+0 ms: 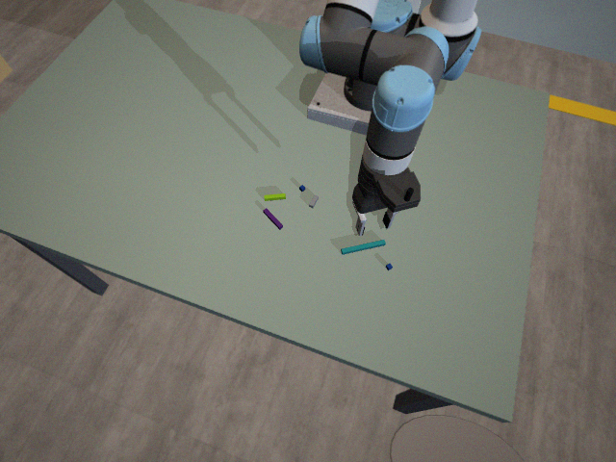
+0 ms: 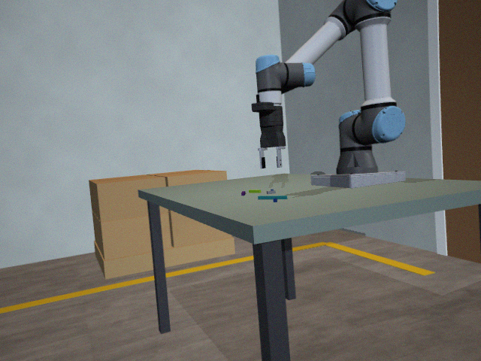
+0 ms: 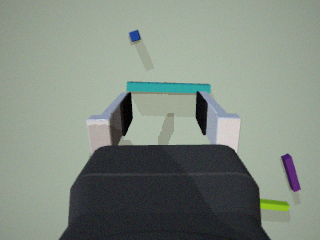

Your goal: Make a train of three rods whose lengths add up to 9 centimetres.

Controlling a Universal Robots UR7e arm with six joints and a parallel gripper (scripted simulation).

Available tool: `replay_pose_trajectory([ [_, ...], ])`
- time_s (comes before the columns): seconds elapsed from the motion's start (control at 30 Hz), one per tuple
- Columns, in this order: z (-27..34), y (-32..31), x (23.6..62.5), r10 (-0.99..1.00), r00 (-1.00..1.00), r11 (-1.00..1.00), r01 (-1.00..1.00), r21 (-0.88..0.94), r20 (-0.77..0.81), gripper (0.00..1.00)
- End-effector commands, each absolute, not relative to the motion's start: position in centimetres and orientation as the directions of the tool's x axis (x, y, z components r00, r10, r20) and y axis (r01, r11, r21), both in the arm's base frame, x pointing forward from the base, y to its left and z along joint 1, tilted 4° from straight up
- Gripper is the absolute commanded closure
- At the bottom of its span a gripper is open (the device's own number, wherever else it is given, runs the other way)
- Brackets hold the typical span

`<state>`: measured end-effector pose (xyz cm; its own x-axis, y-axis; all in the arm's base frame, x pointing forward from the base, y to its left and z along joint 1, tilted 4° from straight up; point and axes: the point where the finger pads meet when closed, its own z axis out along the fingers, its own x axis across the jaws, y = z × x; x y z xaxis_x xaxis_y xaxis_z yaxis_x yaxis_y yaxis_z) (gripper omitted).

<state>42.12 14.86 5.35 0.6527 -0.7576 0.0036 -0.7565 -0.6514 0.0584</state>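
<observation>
My gripper [image 1: 374, 225] [image 2: 270, 167] [image 3: 163, 105] is open and empty, high above the table. A turquoise rod [image 1: 363, 246] [image 2: 272, 197] [image 3: 168, 87] lies flat, ahead of the fingertips in the wrist view. One blue rod [image 1: 389, 266] [image 2: 275, 200] [image 3: 135, 36] lies beyond it. A second blue rod [image 1: 301, 188] lies near a grey rod [image 1: 313, 201] [image 2: 270, 192]. A lime rod [image 1: 274, 197] [image 2: 255, 191] [image 3: 274, 205] and a purple rod [image 1: 272, 218] [image 2: 243, 192] [image 3: 291, 172] lie apart at the left in the top view. No rods touch end to end.
The green table [image 1: 198, 258] [image 2: 217, 205] bears all the rods. The robot's base plate [image 1: 338, 119] [image 2: 369, 180] stands at its back. The table's front edge runs below the rods in the top view.
</observation>
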Motion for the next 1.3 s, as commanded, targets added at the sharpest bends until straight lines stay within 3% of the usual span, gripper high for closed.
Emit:
replay_pose_trajectory([
  [0.0,5.55,14.51,41.8,-0.684,0.73,-0.729,-0.682,0.061,-0.004,0.0],
  [1.27,5.61,14.45,41.71,-0.652,0.758,-0.757,-0.65,0.061,-0.007,0.0],
])
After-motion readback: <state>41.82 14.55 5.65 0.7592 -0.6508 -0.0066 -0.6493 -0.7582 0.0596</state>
